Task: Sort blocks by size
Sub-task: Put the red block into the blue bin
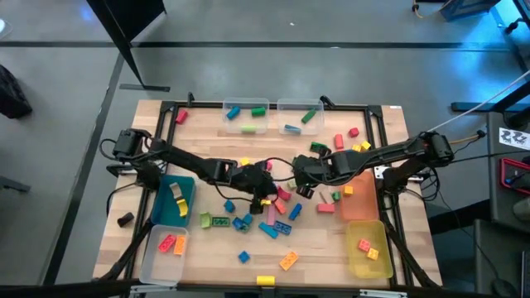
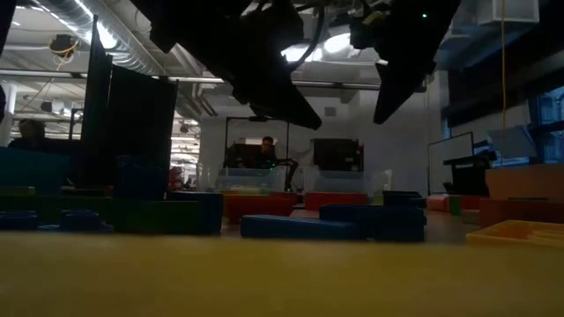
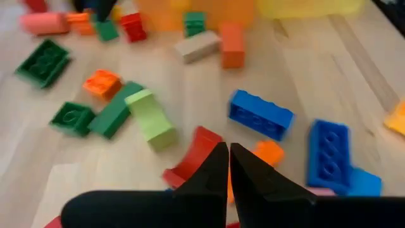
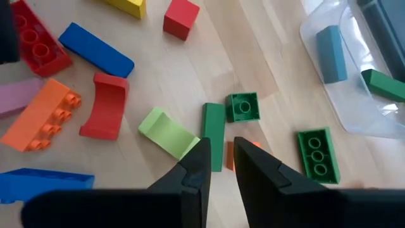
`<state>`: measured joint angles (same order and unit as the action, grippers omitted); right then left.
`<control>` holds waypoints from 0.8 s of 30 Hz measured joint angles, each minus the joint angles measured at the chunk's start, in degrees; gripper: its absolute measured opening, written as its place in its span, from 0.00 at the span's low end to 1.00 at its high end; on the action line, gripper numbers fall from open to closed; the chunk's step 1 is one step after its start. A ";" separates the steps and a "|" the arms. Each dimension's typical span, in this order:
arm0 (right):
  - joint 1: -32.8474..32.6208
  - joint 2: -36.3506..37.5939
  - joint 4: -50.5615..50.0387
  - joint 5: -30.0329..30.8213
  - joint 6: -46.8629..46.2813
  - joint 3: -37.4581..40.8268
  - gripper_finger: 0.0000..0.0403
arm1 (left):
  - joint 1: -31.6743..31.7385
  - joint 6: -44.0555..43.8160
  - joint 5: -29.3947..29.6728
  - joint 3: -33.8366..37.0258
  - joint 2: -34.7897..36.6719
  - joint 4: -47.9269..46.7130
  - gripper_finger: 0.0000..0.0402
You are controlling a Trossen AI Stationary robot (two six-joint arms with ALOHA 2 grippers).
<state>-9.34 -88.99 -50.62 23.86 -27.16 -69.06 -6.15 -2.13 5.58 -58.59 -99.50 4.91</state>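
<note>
Many small blocks lie loose on the wooden table's middle [image 1: 273, 215]: red, blue, green, orange, pink. My left gripper [image 1: 265, 189] hangs shut and empty above a curved red block [image 3: 197, 149] and a small orange block [image 3: 271, 152]. My right gripper [image 1: 303, 179] hangs just to its right, its fingers a narrow gap apart [image 4: 220, 158] and empty. It is above a dark green bar [image 4: 214, 134] and a small orange block [image 4: 248, 147]. In the low view both grippers, left [image 2: 308, 121] and right [image 2: 384, 116], are clear of the table.
Two clear bins [image 1: 246, 117] [image 1: 300, 116] with a few blocks stand at the far edge. A blue bin [image 1: 174, 200] and a clear bin [image 1: 164, 247] stand at the left, an orange bin [image 1: 361, 200] and a yellow bin [image 1: 369, 248] at the right. A yellow block [image 1: 265, 281] lies at the near edge.
</note>
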 joint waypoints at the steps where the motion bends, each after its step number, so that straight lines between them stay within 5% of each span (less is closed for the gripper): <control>1: 0.00 0.00 -0.09 -0.03 0.00 0.00 0.17 | 0.30 -2.45 1.15 0.00 0.00 0.25 0.01; 9: -0.07 1.04 -4.88 -2.01 0.01 0.02 0.17 | 1.81 -8.32 0.71 0.00 -0.42 -0.39 0.03; 18: -0.07 6.45 -9.20 -0.35 -0.02 0.02 0.17 | 1.81 -10.10 1.30 0.00 -5.77 3.86 0.29; 24: -0.07 7.26 -9.63 -0.37 -0.01 0.02 0.17 | 1.81 -14.16 5.32 -0.02 -7.75 4.72 0.36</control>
<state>-9.41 -81.73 -60.25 23.49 -27.17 -69.04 -4.34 -16.29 10.91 -58.61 -107.25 9.63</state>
